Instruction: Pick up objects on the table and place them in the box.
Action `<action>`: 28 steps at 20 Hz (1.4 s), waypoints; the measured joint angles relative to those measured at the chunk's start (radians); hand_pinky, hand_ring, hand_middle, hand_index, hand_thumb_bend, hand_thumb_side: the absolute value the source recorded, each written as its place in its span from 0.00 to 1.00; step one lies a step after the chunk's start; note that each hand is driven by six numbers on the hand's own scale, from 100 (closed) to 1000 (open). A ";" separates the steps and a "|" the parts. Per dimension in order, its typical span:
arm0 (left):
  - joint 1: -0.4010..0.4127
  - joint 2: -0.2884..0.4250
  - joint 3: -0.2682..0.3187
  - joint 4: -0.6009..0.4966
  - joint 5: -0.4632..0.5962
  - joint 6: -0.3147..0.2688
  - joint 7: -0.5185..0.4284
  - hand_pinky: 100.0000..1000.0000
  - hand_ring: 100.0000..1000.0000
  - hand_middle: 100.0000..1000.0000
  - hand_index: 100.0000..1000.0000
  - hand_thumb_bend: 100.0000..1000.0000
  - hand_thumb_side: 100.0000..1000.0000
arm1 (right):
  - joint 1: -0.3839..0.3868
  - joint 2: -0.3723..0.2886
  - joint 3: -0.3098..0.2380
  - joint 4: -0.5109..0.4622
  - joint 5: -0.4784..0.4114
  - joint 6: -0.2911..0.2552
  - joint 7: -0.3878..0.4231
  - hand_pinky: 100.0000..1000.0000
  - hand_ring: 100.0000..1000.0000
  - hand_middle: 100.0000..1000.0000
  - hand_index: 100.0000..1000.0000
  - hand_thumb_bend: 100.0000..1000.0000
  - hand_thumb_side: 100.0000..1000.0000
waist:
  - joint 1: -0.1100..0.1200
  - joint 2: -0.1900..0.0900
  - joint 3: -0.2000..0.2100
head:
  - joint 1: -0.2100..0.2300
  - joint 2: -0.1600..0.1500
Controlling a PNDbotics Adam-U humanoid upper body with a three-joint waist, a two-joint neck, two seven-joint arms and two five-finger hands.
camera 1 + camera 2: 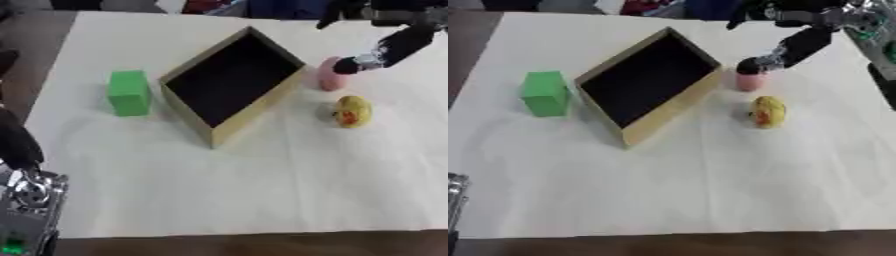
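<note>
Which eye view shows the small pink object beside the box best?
The left eye view: the small pink rounded object shows most of its side beside the tan box. In the right eye view the black right hand covers its top.

Table (262,200), covered in a pale cream sheet, dark wood showing at near edge. Open box (229,79) with dark interior, set cornerwise near centre. Green block (129,93) just left of it. Pink object (329,75) close beside box's right corner; yellow object (353,111) near, nearer camera.
</note>
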 measured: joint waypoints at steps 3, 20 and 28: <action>-0.001 0.000 0.000 0.000 0.000 0.000 0.000 0.72 0.60 0.59 0.81 0.17 1.00 | 0.033 -0.023 0.002 -0.039 -0.003 0.020 0.020 0.97 1.00 0.83 0.92 0.46 0.95 | 0.000 0.001 -0.001 | 0.001 -0.001; -0.009 0.000 0.000 0.000 0.000 -0.001 -0.005 0.72 0.60 0.59 0.81 0.17 1.00 | 0.164 -0.080 -0.014 -0.129 -0.064 0.104 0.104 0.98 1.00 0.83 0.95 0.54 1.00 | -0.003 0.006 0.005 | 0.001 -0.010; -0.011 -0.001 0.000 0.000 0.000 -0.001 -0.009 0.73 0.60 0.59 0.81 0.17 1.00 | 0.175 -0.077 -0.014 -0.084 0.010 0.085 0.085 0.97 1.00 0.79 0.96 0.50 1.00 | -0.006 0.007 0.008 | 0.001 -0.010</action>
